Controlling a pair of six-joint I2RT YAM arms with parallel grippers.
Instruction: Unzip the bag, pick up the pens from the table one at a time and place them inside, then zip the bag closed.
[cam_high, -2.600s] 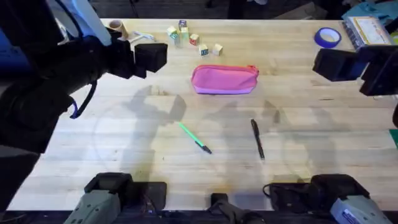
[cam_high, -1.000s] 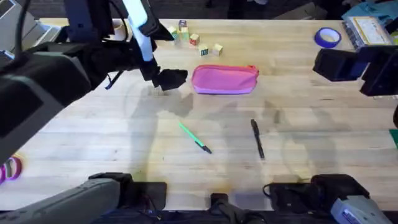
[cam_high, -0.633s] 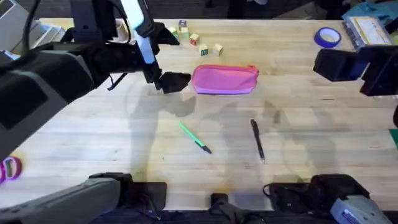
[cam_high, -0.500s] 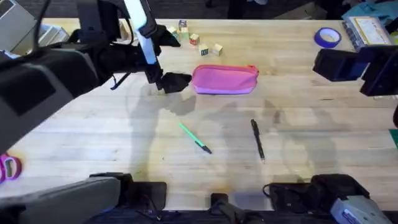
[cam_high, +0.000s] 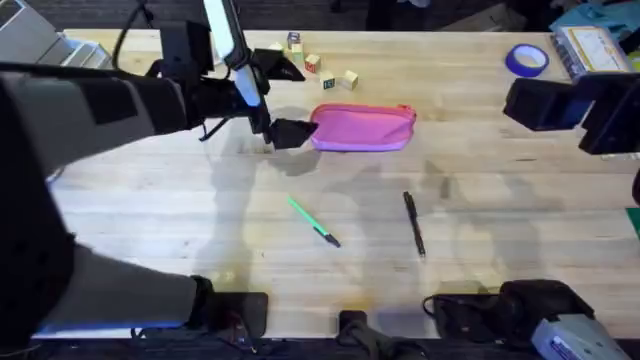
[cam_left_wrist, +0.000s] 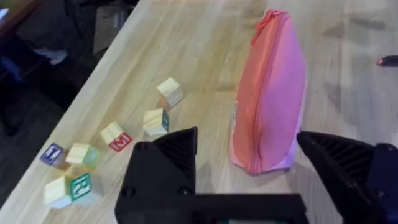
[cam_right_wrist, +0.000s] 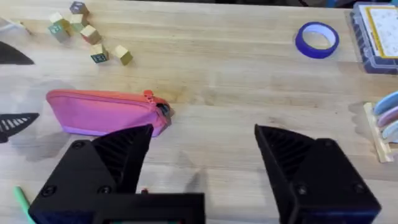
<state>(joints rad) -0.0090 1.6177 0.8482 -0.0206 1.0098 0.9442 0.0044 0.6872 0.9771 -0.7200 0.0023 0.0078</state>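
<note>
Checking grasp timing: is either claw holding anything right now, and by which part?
Nothing is held. The left claw is open at the end of the pink pouch; the right claw is open above the table.

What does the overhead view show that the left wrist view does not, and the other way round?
Overhead alone: the green pen and the whole black pen lying on the table, and the blue tape roll. Left wrist alone: the zipper seam along the top of the bag, closed, and the left gripper open around the bag's near end. Both: the pink bag and the small blocks.
</note>
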